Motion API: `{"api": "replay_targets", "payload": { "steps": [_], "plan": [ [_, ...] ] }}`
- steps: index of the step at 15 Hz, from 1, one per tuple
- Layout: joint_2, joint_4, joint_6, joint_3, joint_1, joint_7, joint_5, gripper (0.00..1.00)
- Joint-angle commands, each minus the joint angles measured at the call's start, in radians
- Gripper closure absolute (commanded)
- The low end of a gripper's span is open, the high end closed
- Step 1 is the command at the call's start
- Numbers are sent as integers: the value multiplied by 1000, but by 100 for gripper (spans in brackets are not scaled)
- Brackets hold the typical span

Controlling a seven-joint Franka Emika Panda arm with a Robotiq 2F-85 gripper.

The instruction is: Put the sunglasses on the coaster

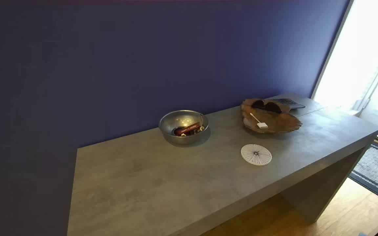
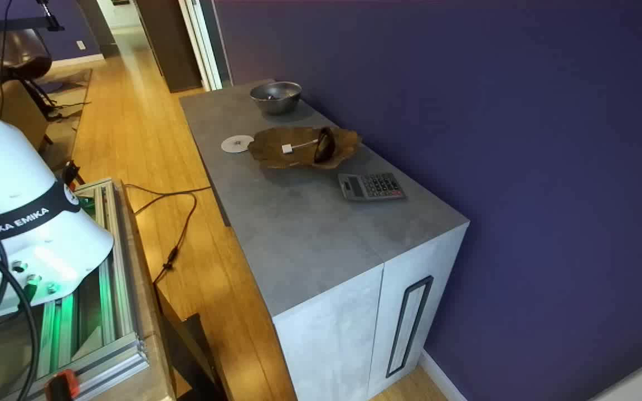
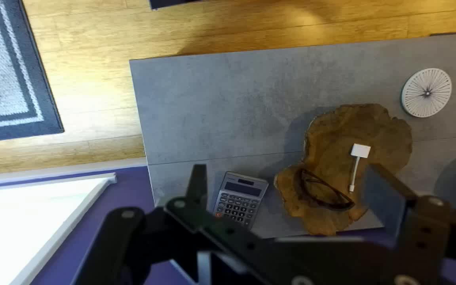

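Grey tabletop (image 1: 136, 177) along a blue-violet wall (image 1: 110, 65), with the task judged to be at its outset. Dark sunglasses (image 1: 272, 107) rest inside the irregular brown wooden bowl (image 3: 378, 130), toward the side nearest the wall; a white cable adapter (image 3: 360, 151) shares the same bowl. Near the wooden bowl but apart from it, the white round coaster (image 3: 427, 92) lies flat on the tabletop, its radial pattern visible in full and carrying no load. A metal bowl (image 1: 184, 141) and a calculator (image 2: 374, 186) lie on opposite sides of the wooden bowl. Wrist view: the gripper (image 3: 291, 190) has its fingers (image 3: 385, 201) spread widely, with nothing held. The sunglasses appear beyond the fingertips and within the gap as seen in that view; the height separating them cannot be told. Completed, on present evidence: no part of the transfer. Remaining, in probable order: descent to the wooden bowl, closure on the thin frame, lifting clear of the rim, carriage to the coaster, lowering and release. Of these, freeing the sunglasses without disturbing the adapter probably asks the most care.
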Motion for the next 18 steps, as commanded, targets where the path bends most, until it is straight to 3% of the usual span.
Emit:
{"api": "replay_targets", "payload": {
  "steps": [1,7,9,15,18],
  "plan": [
    [1,3,-3,1,-1,-1,1,0],
    [6,4,-3,5,-4,2,-10,0],
    [28,-16,35,15,28,-13,24,0],
    [168,-130,282,123,161,-4,101,0],
    [337,-171,423,213,168,67,6,0]
  ]
}}
